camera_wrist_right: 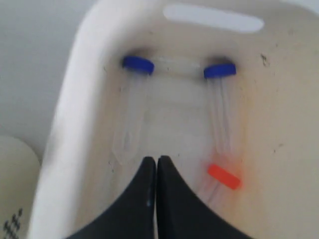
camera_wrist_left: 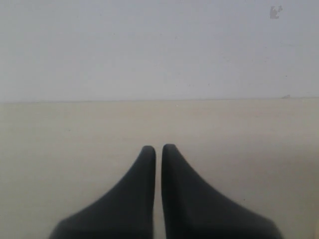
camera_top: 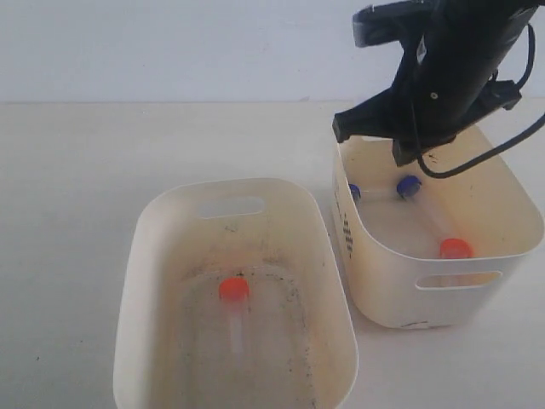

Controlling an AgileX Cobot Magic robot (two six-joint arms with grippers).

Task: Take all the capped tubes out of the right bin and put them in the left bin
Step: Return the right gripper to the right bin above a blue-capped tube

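The right bin (camera_top: 383, 290) holds three capped tubes: two blue-capped ones (camera_top: 408, 185) (camera_top: 354, 192) at its far end and an orange-capped one (camera_top: 456, 248) near the front wall. In the right wrist view the blue caps (camera_wrist_right: 138, 63) (camera_wrist_right: 219, 70) and the orange cap (camera_wrist_right: 224, 176) lie on the bin floor. My right gripper (camera_wrist_right: 157, 160) hangs shut and empty over that floor, between the tubes. The left bin (camera_top: 128, 290) with the grimy floor holds one orange-capped tube (camera_top: 234, 294). My left gripper (camera_wrist_left: 158, 148) is shut, holding nothing, over bare table.
The right arm's black body (camera_top: 443, 77) and its cable (camera_top: 485, 153) hang above the right bin's far half. The two bins stand close together, a narrow gap between them. A pale wall (camera_top: 170, 43) rises behind the table.
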